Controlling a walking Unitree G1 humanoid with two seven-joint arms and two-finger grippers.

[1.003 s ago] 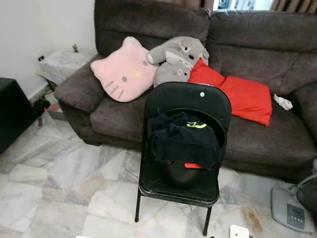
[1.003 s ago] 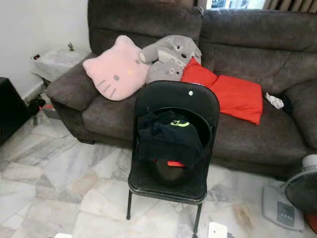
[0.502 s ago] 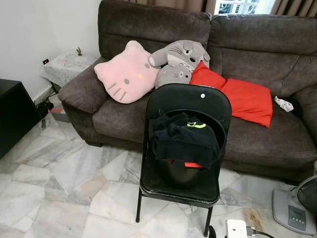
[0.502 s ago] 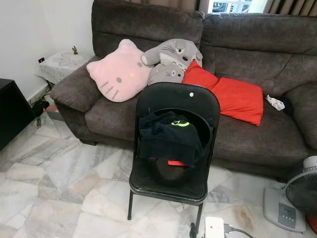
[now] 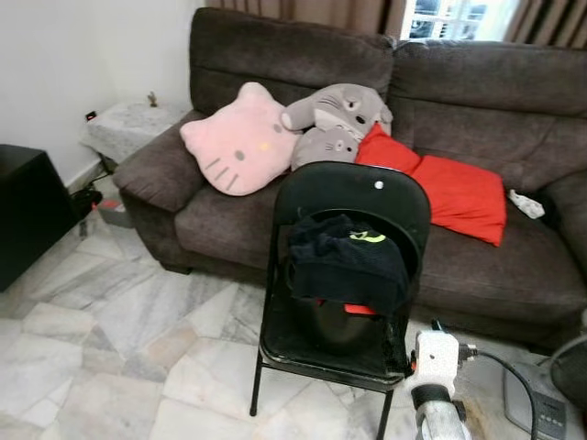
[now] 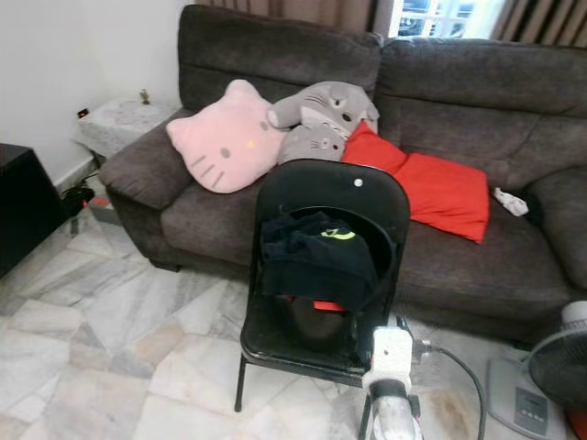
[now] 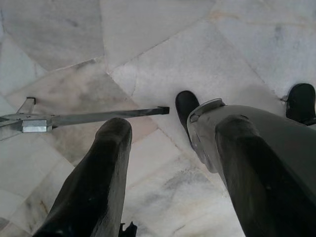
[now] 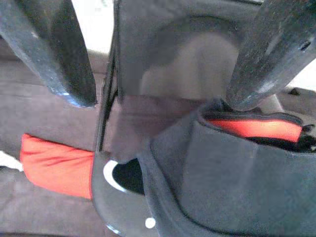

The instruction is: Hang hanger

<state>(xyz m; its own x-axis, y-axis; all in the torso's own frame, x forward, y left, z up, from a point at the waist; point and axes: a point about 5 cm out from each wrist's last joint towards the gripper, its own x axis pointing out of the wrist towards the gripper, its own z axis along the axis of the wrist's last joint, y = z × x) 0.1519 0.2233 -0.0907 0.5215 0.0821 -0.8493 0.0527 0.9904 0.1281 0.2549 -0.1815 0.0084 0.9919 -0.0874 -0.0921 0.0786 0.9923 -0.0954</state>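
a black folding chair [image 5: 353, 197] holding dark clothes [image 5: 344, 261] stands on marble floor [image 5: 110, 357] before a brown sofa [image 5: 477, 101]; both grippers' fingers [image 8: 59, 54] spread, empty.

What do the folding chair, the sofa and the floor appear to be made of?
Folding chair: probably painted metal, black with a slight sheen, on thin tubular legs. Sofa: dark brown fabric, matte and plush like microfibre or suede, though the exact weave cannot be told. Floor: polished marble-look stone tiles, grey-veined and glossy; real or imitation is unclear.

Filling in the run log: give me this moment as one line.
stage: approach | right gripper: open, raised toward black folding chair | dark garment: on chair | left gripper: open, over floor
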